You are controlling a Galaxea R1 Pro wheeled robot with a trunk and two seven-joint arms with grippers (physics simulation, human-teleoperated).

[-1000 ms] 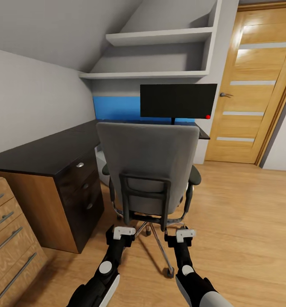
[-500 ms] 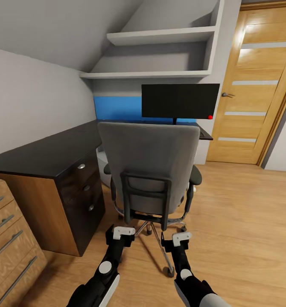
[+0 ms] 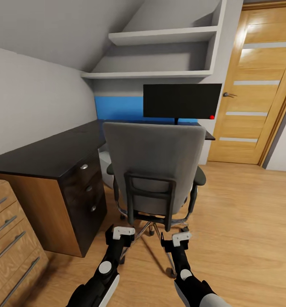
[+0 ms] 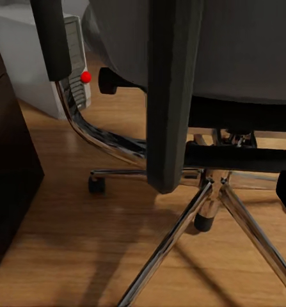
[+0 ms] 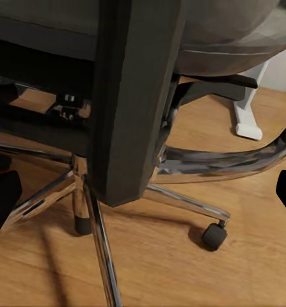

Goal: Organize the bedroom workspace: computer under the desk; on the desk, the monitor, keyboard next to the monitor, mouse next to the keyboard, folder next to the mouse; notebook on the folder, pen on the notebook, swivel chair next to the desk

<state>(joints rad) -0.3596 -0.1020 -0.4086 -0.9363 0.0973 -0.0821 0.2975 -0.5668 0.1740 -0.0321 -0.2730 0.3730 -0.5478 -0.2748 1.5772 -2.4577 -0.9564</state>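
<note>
Standing at the far left, a wooden drawer chest (image 3: 8, 238) is seen with its drawers shut, contents hidden; beside it the desk (image 3: 45, 155) carries closed dark drawers. Under the desk a pale computer (image 4: 50, 70) is glimpsed behind the chair's chrome frame. The chair (image 3: 153, 166) is placed square in the way, its grey back hiding the desk edge and part of the monitor (image 3: 182, 100) behind. The left gripper (image 3: 121, 235) and right gripper (image 3: 177, 239) are held low behind the chair base; whether the fingers are apart cannot be told. A wooden door (image 3: 256, 85) stands at the right.
</note>
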